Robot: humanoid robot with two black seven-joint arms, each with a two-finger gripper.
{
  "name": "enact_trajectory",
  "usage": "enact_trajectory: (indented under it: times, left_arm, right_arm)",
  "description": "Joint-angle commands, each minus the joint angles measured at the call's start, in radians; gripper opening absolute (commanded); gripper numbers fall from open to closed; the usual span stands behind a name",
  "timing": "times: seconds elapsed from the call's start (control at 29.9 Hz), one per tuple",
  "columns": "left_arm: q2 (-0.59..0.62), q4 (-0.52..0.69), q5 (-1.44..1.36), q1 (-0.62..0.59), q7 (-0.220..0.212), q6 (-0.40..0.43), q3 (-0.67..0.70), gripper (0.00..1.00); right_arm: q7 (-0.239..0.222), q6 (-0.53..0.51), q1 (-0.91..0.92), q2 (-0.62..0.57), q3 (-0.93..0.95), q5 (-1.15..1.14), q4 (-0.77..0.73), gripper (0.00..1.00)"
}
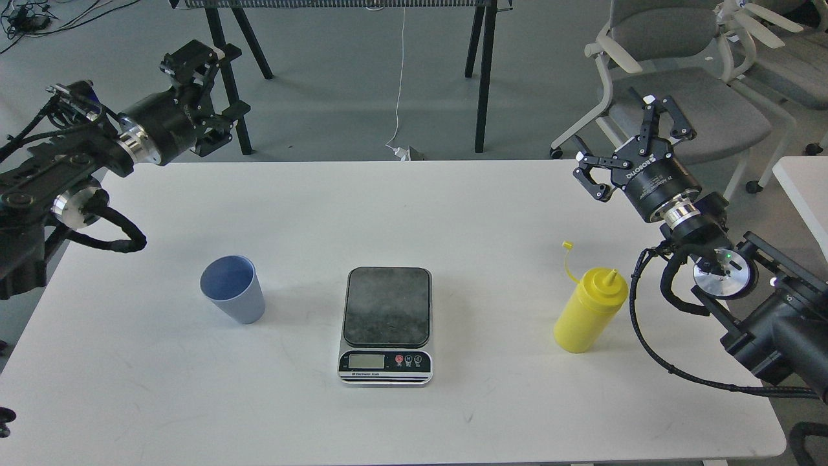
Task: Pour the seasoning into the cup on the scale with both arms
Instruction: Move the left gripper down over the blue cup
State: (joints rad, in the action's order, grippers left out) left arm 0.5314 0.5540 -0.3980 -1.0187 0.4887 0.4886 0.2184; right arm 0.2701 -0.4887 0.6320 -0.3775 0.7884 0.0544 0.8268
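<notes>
Scale (386,323) at tabletop (453,207) centre, platform bare. Cup (233,288) left, yellow bottle (590,310) right, cap off. Left pincer (217,97) spread unclear against dark legs; right pincer (631,139) wide, empty. Arms cut off at edges.

The scale (386,325) sits at the centre of the worktop (453,207), toward its near edge. The cup (233,288) stands upright at its 9 o'clock, well apart. The seasoning bottle (590,310) stands at the scale's 3 o'clock, also well apart. Chairs (673,97) stand beyond the worktop at 1 o'clock, and trestle legs (482,71) at 12 o'clock.
</notes>
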Motion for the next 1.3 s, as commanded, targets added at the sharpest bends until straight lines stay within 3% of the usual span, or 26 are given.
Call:
enact_trajectory:
  times: [0.0, 0.74, 0.94, 1.1, 1.27]
  left_arm:
    - [-0.004, 0.0, 0.001, -0.001, 0.0, 0.0, 0.01, 1.0]
    - [0.006, 0.001, -0.047, -0.027, 0.0, 0.0, 0.013, 1.0]
    - [0.093, 0.053, -0.65, -0.124, 0.0, 0.0, 0.009, 0.99]
    - [0.197, 0.294, -1.221, -0.175, 0.0, 0.0, 0.009, 0.99]
    - [0.263, 0.53, -1.479, -0.175, 0.0, 0.0, -0.023, 1.0]
  right_arm:
    - [0.0, 0.0, -0.003, 0.0, 0.0, -0.001, -0.002, 0.99]
    - [0.001, 0.0, -0.006, 0.011, 0.002, 0.001, -0.003, 0.99]
    - [0.001, 0.0, -0.017, 0.011, -0.006, 0.001, 0.002, 0.99]
    - [0.005, 0.0, -0.038, 0.012, -0.004, 0.001, 0.002, 0.99]
    - [0.009, 0.0, -0.043, 0.012, -0.001, 0.001, 0.002, 0.99]
